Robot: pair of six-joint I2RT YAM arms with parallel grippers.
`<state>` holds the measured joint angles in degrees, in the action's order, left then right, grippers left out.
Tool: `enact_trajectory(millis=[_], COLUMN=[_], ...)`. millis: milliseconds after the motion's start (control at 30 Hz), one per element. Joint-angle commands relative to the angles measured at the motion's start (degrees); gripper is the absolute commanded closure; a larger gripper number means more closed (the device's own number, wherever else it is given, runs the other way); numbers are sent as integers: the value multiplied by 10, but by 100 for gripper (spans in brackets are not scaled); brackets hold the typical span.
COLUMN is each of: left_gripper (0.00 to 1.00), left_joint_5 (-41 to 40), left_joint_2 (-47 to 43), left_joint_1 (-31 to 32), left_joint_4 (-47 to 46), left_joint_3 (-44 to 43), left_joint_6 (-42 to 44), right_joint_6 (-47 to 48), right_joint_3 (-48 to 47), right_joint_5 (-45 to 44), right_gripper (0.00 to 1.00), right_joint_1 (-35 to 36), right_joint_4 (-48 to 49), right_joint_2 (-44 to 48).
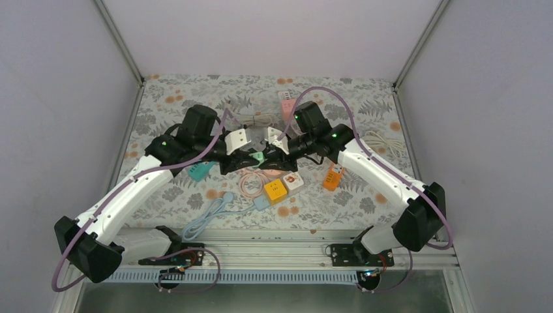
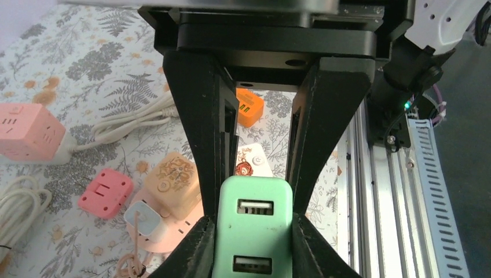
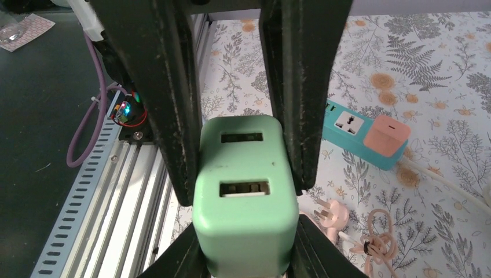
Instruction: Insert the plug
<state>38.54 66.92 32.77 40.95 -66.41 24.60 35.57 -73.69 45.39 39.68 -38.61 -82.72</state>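
Plug: a mint-green charger (image 2: 255, 231) with two USB slots, held up in the air over the middle of the surface (image 1: 365, 98), not yet in any socket.
Left end effector (image 2: 256, 197): closed tight on the charger's sides, fingers pressed against its flanks.
Right end effector (image 3: 243, 174): also clamped shut on the same charger, from the opposite direction.
Step in hand: looks to me like a handover or re-grip, since both arms have hold of the one charger.
Next move: one side would need to let go cleanly, then the other must turn the prongs downward and line them up over a socket.
Likely target: the teal power strip (image 3: 347, 124), whose white socket looks free beside a pink adapter (image 3: 387, 134).
Top view only: the two arms meet nose to nose, and the charger is just a green sliver between them.
Left wrist view only: a pink cube socket block (image 2: 26, 130) off to the side.
Hidden everywhere: the prongs, so I cannot tell which way they point.
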Motion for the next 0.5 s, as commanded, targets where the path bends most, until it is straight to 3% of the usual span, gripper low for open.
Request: enact_trajectory(millis=[0, 67, 133, 333, 467], left_gripper=[81, 89, 95, 98, 98], left_joint_5=[-25, -39, -56, -135, -297], left_joint_2=[-13, -20, -28, -55, -76], left_joint_1=[-1, -1, -1, -1, -9], left_joint_4=[-19, -33, -49, -99, -131], left_joint_3=[9, 11, 16, 33, 67], left_joint_6=[-11, -13, -20, -53, -90], right_joint_6=[-3, -10, -22, -104, -153], right_joint_3=[-9, -4, 1, 15, 21], right_joint_5=[7, 4, -1, -36, -79], right_gripper=[96, 94, 86, 34, 19], right_joint_1=[-2, -2, -2, -13, -24], right_joint_4=[16, 21, 30, 73, 103], right_joint_2=[12, 16, 21, 41, 56])
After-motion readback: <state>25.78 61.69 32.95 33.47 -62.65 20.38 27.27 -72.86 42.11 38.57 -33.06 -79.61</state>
